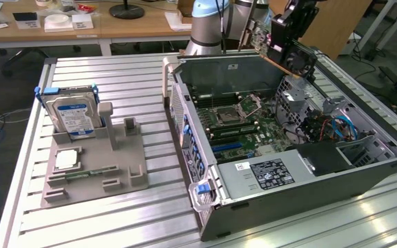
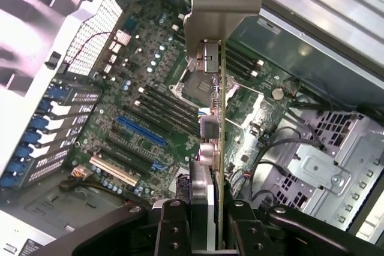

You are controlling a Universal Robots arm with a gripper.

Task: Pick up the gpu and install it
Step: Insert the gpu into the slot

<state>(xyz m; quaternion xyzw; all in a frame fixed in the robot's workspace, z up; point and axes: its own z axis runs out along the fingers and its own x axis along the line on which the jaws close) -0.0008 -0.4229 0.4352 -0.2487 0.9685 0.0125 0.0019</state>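
Note:
The gpu (image 1: pixel 293 53) hangs tilted in the air above the far corner of the open computer case (image 1: pixel 336 178), its round black fan facing the exterior camera. My gripper (image 1: pixel 288 32) is shut on its upper part. In the wrist view the gpu (image 2: pixel 221 106) appears edge-on, with its silvery end bracket (image 2: pixel 219 10) pointing away from my gripper (image 2: pixel 207 217), whose dark fingers (image 2: pixel 174 226) clamp the card. Below it lies the motherboard (image 2: pixel 150 112) with a blue slot (image 2: pixel 141 131) and a white slot (image 2: pixel 114 171). The card touches nothing in the case.
On the exterior view's left a grey fixture (image 1: pixel 126 173) holds a silver hard drive (image 1: pixel 74 116), a square chip (image 1: pixel 67 160) and a green memory stick (image 1: pixel 81 173). Cables (image 1: pixel 330 126) and metal bays fill the case's right side. The arm's base (image 1: pixel 209 28) stands behind the case.

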